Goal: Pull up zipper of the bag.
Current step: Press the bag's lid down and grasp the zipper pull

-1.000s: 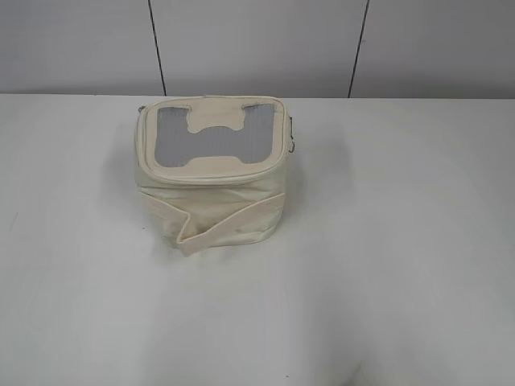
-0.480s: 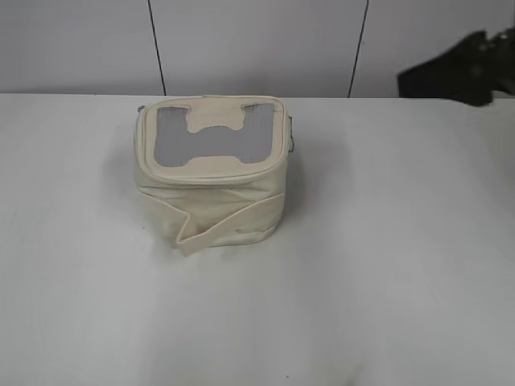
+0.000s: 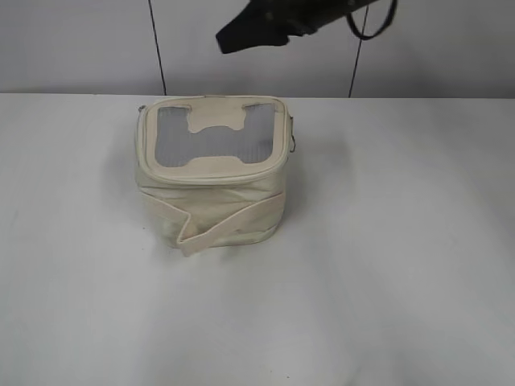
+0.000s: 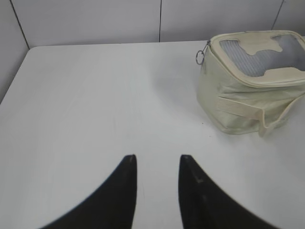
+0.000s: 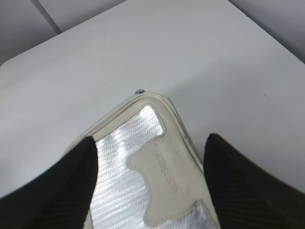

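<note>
The right gripper (image 5: 150, 164) is held open high above the bag (image 3: 211, 173), which stands left of centre on the table (image 3: 386, 241). The left gripper (image 4: 156, 179) is parted, well apart. The zipper (image 4: 205, 47) is untouched; grasping and pulling remain.
</note>
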